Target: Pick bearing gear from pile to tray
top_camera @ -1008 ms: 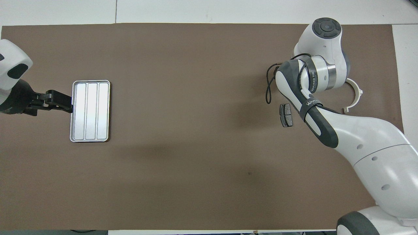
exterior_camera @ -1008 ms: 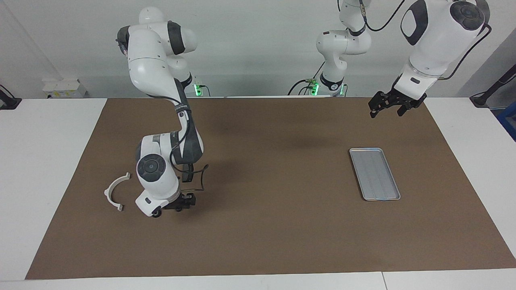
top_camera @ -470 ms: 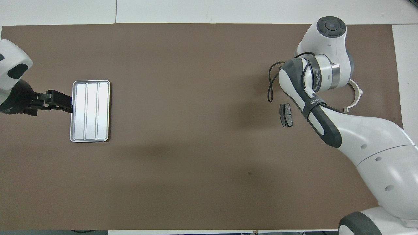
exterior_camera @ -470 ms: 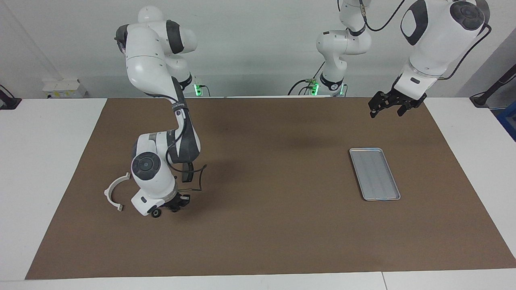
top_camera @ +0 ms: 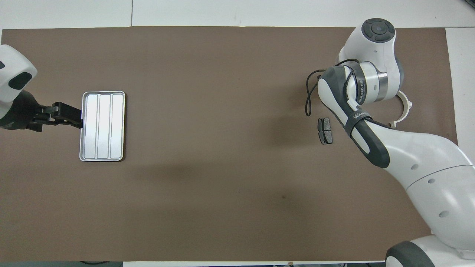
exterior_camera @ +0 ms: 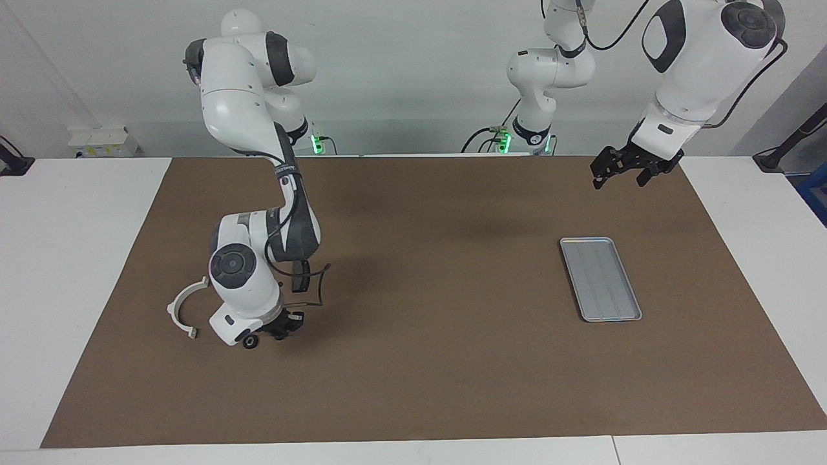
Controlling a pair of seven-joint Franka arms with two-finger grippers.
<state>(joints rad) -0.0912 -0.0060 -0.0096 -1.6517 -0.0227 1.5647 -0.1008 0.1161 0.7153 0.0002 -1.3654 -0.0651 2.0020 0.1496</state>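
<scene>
The small black round piece point(exterior_camera: 250, 343) lies on the brown mat point(exterior_camera: 426, 361) at the right arm's end of the bench point(exterior_camera: 77, 258), touching or just beside the lower edge of the right arm's wrist housing. The right tool point(exterior_camera: 284, 326) is down at the mat just beside that piece, its fingers stopped a little apart; the wrist body hides the tips, so whether anything is pinched between them cannot be told. The white half-ring bracket point(exterior_camera: 184, 307) lies just beside the same wrist, toward the bench end. In the overhead view one dark grey brake pad point(top_camera: 325, 130) lies on the mat near the right forearm, nearer to the robots than the wrist.

The right arm is folded down steeply, elbow raised, wrist low over the pile.

The tray point(exterior_camera: 601, 279) sits flat at the left arm's end of the mat, well apart from the pile. The left tool point(exterior_camera: 623, 173) hangs in the air with fingers spread wide and holding nothing; that arm waits.
</scene>
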